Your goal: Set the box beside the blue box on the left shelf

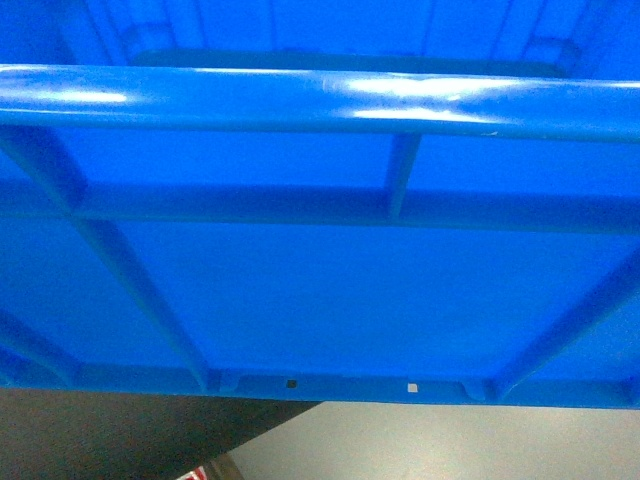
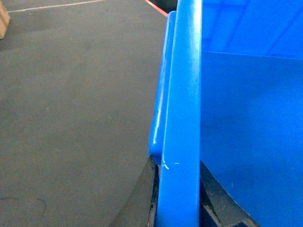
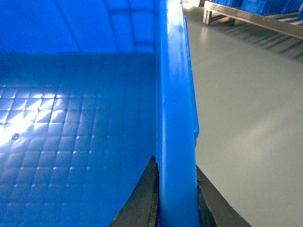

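**Crate wall blocks nearly everything**

The box (image 1: 330, 290) fills the head view, cut off at three edges and hiding both arms. Each wrist view shows only slivers of dark jaws at the bottom edge, beside the rim. A rack (image 3: 255, 16) top right is cropped and blurred.

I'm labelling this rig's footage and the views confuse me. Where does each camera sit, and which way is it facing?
Head: on the robot, looking slightly down at the ribbed outer wall of the box, floor below; no arm shows.
Left wrist: along the box's rim, floor at left; the left gripper straddles the rim, dark fingers either side.
Right wrist: along the opposite rim, gridded box bottom at left, a roller rack far off; the right gripper clamps the rim.
Shared: all three see the box.
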